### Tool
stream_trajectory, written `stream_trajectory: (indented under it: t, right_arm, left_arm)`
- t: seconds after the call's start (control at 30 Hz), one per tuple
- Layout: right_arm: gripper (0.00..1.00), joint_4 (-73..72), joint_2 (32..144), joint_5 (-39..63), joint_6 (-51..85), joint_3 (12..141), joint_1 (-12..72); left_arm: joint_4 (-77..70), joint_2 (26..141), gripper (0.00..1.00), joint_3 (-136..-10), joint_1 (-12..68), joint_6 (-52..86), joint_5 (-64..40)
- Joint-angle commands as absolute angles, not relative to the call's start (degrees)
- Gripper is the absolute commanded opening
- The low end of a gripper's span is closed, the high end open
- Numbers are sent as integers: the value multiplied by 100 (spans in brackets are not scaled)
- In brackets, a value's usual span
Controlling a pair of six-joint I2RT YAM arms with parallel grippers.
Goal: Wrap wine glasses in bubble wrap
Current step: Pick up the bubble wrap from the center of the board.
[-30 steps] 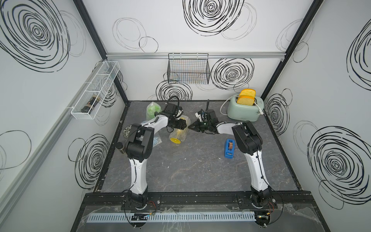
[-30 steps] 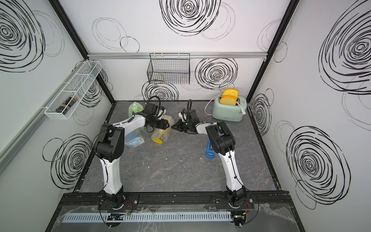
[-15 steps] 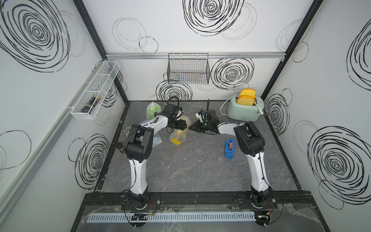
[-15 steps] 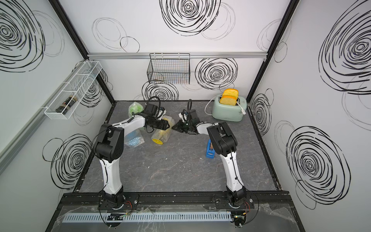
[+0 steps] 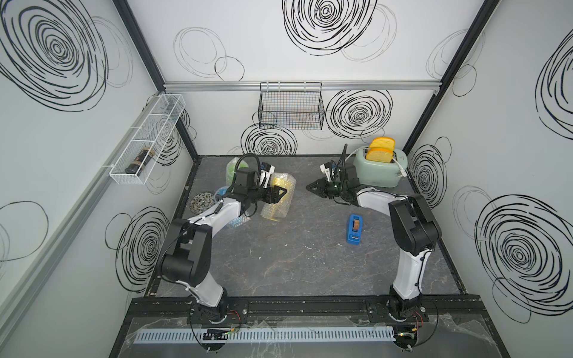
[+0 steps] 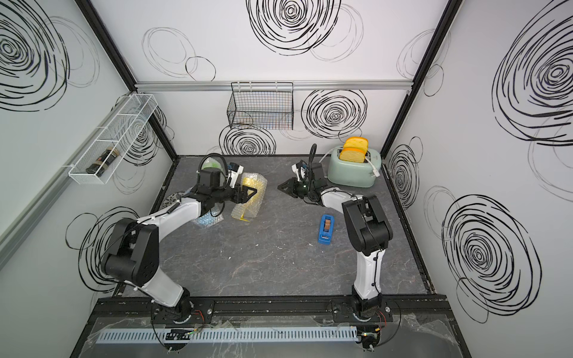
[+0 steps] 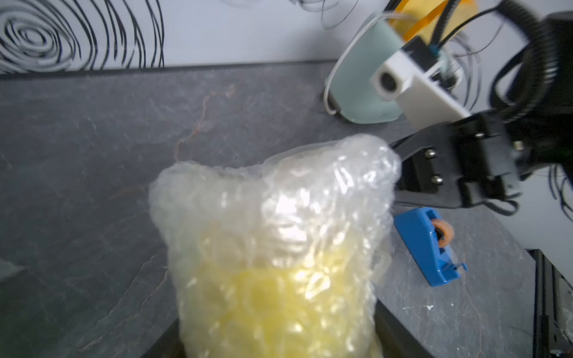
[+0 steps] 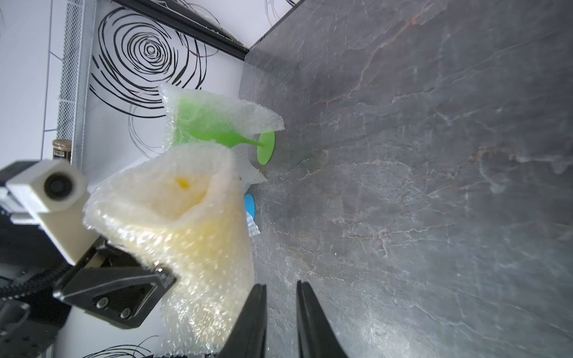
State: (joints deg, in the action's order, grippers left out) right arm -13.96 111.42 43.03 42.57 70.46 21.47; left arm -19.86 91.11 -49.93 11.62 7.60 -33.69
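Yellow shows through the bubble wrap (image 7: 279,192) that your left gripper (image 5: 282,196) holds. The yellow goblet (image 7: 273,297) is inside that bundle. The jaws stand wide on either side of it, and in the right wrist view one finger (image 8: 117,288) presses into the film. In both top views the bundle slants over the rear left part of the grey stone-look table (image 5: 294,263). Whether its lower end rests on the surface, you cannot tell.

Your right gripper (image 8: 280,286) is parted only narrowly, with nothing between its fingers. It hangs above the table near the bundle, tips pointed toward it.

Look to the back left corner for the lime green goblet (image 8: 217,124). It stands upright with film loose round its bowl, and its stem and round foot are bare. Of the blue goblet (image 8: 249,206) you see little more than the foot beside some crumpled film, because your left arm covers most of it in the top views.

Toward the right, the blue tape dispenser (image 5: 354,229) stands upright with a brownish roll in it, well apart from all three goblets. A mint-green toaster (image 5: 378,176) with two yellow slices standing in it sits in the back right corner. A patterned plate (image 5: 203,201) lies at the table's left edge.

On the left wall, a white wire shelf (image 5: 161,108) holds a dark jar (image 5: 139,158) lying on its side. Its label is too small to read.
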Motion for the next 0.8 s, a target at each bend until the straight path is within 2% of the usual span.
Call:
stream_trajectory:
  t: [0.0, 0.07, 0.27, 0.4, 0.57, 0.77]
  right_arm:
    - [26, -1214, 11091, 4265, 4236, 7221, 2143]
    - [27, -1114, 11118, 4278, 4274, 7321, 2172]
    - [31, 7, 11019, 4212, 3937, 7943, 2224]
    - [39, 1237, 10990, 4143, 3523, 8672, 2190]
    - [47, 2633, 11113, 4177, 3136, 9559, 2294]
    - [53, 4245, 11452, 3931, 2291, 10426, 2568]
  left_arm:
    - [-6084, 9114, 49, -3951, 1180, 916, -3952]
    - [-7788, 9434, 48, -3458, 1213, 933, -4232]
    - [-9480, 10093, 50, -3031, 1529, 979, -3896]
    - [-10344, 10431, 46, -2812, 1723, 1004, -3936]
    - [-10421, 10557, 52, -2564, 1928, 201, -3850]
    - [-10421, 10789, 54, -2716, 1810, 518, -3769]
